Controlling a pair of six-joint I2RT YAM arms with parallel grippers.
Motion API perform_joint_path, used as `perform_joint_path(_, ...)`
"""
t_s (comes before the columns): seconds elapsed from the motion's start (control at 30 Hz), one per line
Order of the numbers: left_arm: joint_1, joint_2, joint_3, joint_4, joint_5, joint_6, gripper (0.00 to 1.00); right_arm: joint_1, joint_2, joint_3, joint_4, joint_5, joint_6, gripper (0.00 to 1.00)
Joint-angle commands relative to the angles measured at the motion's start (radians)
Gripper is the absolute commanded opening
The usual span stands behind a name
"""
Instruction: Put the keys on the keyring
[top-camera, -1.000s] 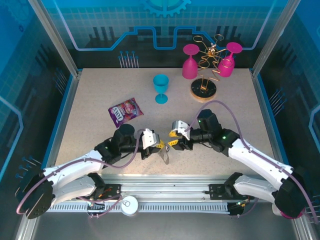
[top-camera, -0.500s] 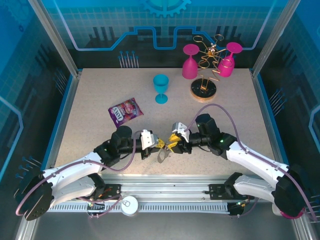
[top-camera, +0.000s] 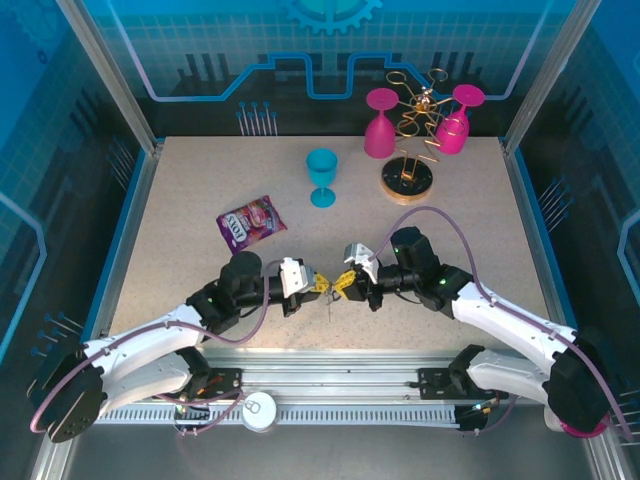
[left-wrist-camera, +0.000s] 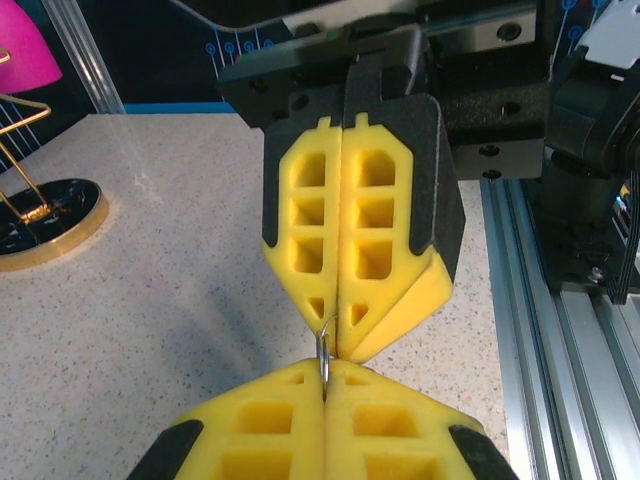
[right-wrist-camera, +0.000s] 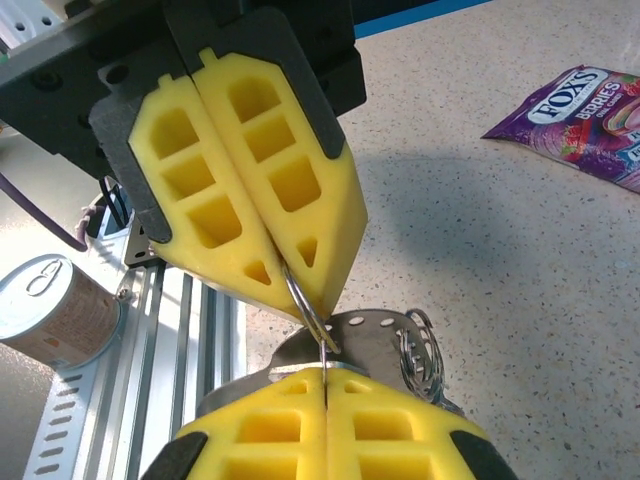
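Note:
My left gripper (top-camera: 319, 286) and right gripper (top-camera: 347, 283) meet tip to tip near the table's front edge. Both are shut on a thin metal ring (left-wrist-camera: 323, 358) that runs between them. From the right wrist, the left gripper (right-wrist-camera: 300, 290) pinches the ring from above and my right gripper (right-wrist-camera: 326, 375) pinches it from below. The dark grey keyring (right-wrist-camera: 372, 335) hangs just behind my right fingers, its cluster of small rings (right-wrist-camera: 422, 355) to one side. It is a thin dark sliver (top-camera: 328, 304) from above. The silver key and its black tag are hidden.
A blue goblet (top-camera: 322, 177) stands mid-table and a purple candy bag (top-camera: 250, 221) lies to its left. At the back right, the gold wire stand (top-camera: 410, 172) carries two pink goblets (top-camera: 380, 123). A can (right-wrist-camera: 50, 310) sits by the front rail.
The right gripper has shut on the ring where its tips meet the left gripper's. The keyring that dangled below the left gripper now hangs from both.

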Motion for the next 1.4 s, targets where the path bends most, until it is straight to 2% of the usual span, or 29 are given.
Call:
perform_joint_path(0.0, -0.007, -0.022, -0.01, 0.108, 0.019, -0.033, 0.0, -0.012, -0.002, -0.005, -0.036, -0.013, 0.05, 0.0)
perform_joint_path(0.17, -0.007, -0.016, -0.042, 0.232, 0.058, -0.047, 0.0, -0.006, 0.035, 0.005, 0.003, -0.056, 0.119, 0.0)
perform_joint_path(0.33, -0.012, -0.015, -0.062, 0.277, 0.054, -0.046, 0.0, -0.006, 0.048, 0.024, 0.008, -0.069, 0.147, 0.01)
perform_joint_path(0.37, -0.012, -0.016, -0.065, 0.281, 0.052, -0.046, 0.0, -0.007, 0.042, 0.022, 0.011, -0.055, 0.149, 0.16)
perform_joint_path(0.47, -0.012, -0.018, -0.071, 0.284, 0.046, -0.051, 0.0, -0.015, -0.007, -0.006, 0.052, -0.013, 0.151, 0.35)
perform_joint_path(0.57, -0.013, -0.018, -0.076, 0.278, 0.044, -0.057, 0.0, -0.023, -0.076, -0.061, 0.129, 0.046, 0.134, 0.4)
perform_joint_path(0.67, -0.013, -0.016, -0.077, 0.281, 0.047, -0.068, 0.0, -0.023, -0.121, -0.109, 0.206, 0.063, 0.088, 0.41)
perform_joint_path(0.77, -0.014, -0.012, -0.078, 0.289, 0.051, -0.081, 0.0, -0.022, -0.128, -0.124, 0.266, 0.027, 0.069, 0.4)
perform_joint_path(1.0, -0.012, -0.005, -0.074, 0.291, 0.057, -0.09, 0.0, -0.002, -0.098, -0.121, 0.362, -0.014, 0.065, 0.33)
perform_joint_path(1.37, -0.014, -0.005, -0.069, 0.295, 0.06, -0.103, 0.0, 0.03, -0.058, -0.1, 0.343, -0.038, -0.005, 0.21)
